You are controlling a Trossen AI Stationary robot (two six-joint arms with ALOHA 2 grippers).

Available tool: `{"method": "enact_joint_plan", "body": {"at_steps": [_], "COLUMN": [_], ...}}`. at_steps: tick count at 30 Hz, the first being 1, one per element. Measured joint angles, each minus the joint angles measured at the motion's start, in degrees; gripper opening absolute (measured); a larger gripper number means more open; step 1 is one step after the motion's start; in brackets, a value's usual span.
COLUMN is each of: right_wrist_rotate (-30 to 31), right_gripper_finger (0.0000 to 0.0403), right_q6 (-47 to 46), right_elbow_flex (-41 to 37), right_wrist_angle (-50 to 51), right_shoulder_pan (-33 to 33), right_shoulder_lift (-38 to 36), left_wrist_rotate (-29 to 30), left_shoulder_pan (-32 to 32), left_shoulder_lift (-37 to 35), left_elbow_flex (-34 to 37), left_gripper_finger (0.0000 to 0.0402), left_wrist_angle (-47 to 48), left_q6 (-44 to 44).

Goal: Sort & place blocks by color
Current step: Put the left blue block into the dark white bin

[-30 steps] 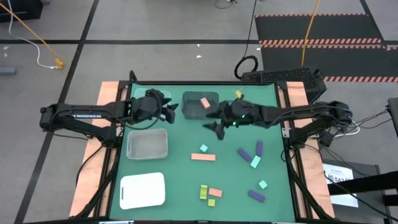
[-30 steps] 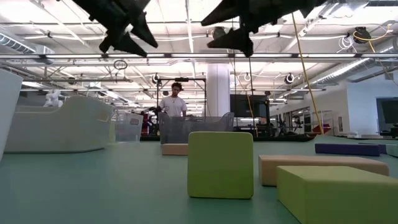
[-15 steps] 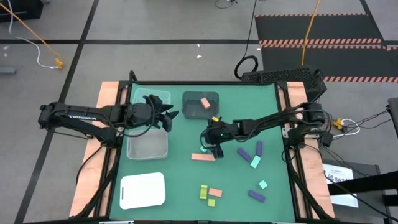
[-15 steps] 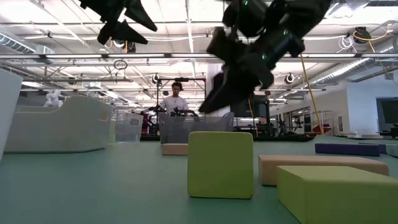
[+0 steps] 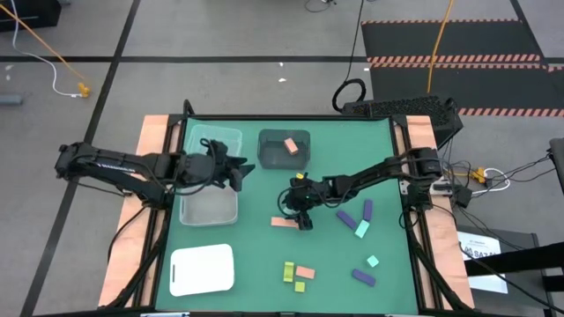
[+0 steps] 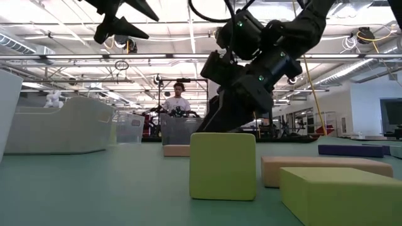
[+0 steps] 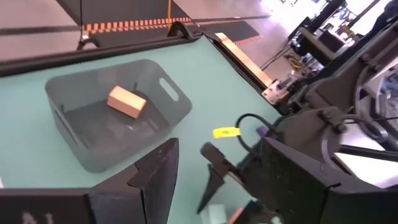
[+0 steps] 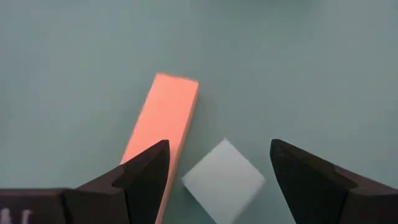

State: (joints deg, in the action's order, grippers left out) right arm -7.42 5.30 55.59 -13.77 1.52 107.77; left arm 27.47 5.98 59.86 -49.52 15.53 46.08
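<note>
Your right end effector (image 8: 219, 162) is hanging low over the middle of the table (image 5: 264, 255), fingers spread wide and gripping nothing. Between them a mint cube (image 8: 224, 179) is lying just beside an orange bar (image 8: 160, 118); in the high view that bar (image 5: 282, 222) is showing half hidden under the end effector (image 5: 302, 217).

Your left end effector (image 5: 242, 167) is hovering high, at the inner edge of the clear bin (image 5: 210, 204), fingers parted and empty. Just across from it, the dark bin (image 5: 284, 150) near the far edge is holding one orange block (image 5: 291, 144). A yellow tag (image 7: 226, 132) is fixed to your right end effector; I cannot read any writing on it.

The rest of the blocks are sitting toward the right and near edges: purple bars (image 5: 346, 217) and (image 5: 367, 209), a mint block (image 5: 361, 229), a mint cube (image 5: 373, 261), a purple bar (image 5: 363, 276), and a near cluster with a yellow-green block (image 5: 288, 271) touching an orange one (image 5: 305, 272). The white tray (image 5: 202, 269) is filling the near left corner. Open green surface is lying between the tray and that cluster.

A person (image 6: 178, 100) is standing in the room beyond the table.
</note>
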Motion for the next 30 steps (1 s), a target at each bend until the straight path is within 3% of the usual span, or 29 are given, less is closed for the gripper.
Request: {"method": "enact_joint_plan", "body": {"at_steps": [5, 12, 23, 26, 30], "right_wrist_rotate": [0.13, 6.61, 7.63, 7.63, 7.87], "right_gripper_finger": [0.0267, 0.0267, 0.0263, 0.0241, 0.0177], "right_q6": [-0.07, -0.34, -18.65, -19.55, -20.38], "right_elbow_flex": [0.07, 0.09, 0.07, 0.07, 0.07], "right_wrist_angle": [-0.37, 0.18, 3.04, 3.1, 3.13], "right_shoulder_pan": [-0.51, -0.88, -2.23, -2.25, -2.25], "right_shoulder_lift": [1.25, 1.49, 1.5, 1.5, 1.5], "left_wrist_rotate": [0.08, 2.57, 2.7, 2.7, 2.7], "left_shoulder_pan": [2.21, 5.21, 7.63, 7.65, 7.58], "left_shoulder_lift": [0.02, 0.65, 4.38, 5.39, 6.8], "left_elbow_flex": [0.0, 0.0, 0.0, 0.0, 0.0], "left_gripper_finger": [0.0228, 0.0228, 0.0228, 0.0228, 0.0228], "left_wrist_angle": [-0.12, -0.95, -3.08, -3.14, -3.61], "left_q6": [3.01, 5.09, 6.34, 6.88, 7.09]}}
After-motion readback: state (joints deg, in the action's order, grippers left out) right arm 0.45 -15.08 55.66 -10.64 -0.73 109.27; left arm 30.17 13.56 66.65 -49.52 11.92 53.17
